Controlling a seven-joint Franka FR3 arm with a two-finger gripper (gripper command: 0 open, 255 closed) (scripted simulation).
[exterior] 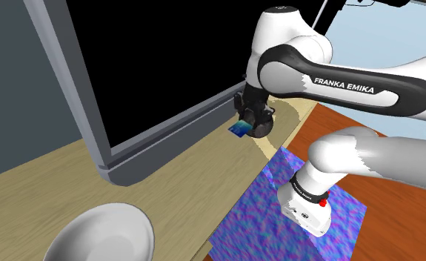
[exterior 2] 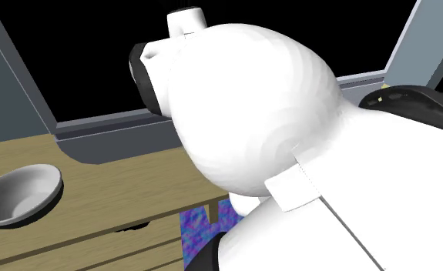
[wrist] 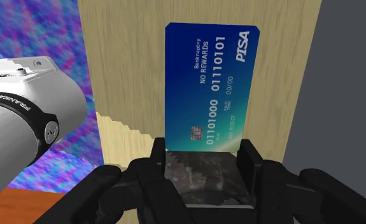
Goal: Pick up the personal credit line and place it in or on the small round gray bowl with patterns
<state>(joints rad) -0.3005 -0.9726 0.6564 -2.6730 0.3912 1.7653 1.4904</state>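
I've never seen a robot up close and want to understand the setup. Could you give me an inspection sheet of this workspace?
surface: light wooden top.
job's things: blue card, held over the wooden top; small dark grey patterned bowl, right at the card's lower end.
clutter: larger plain pale bowl on the wooden top.
grippers: end effector shut on the blue card's lower end.
cables: nothing seen.
surroundings: grey frame around a black area; purple-blue patterned patch past the top's edge.
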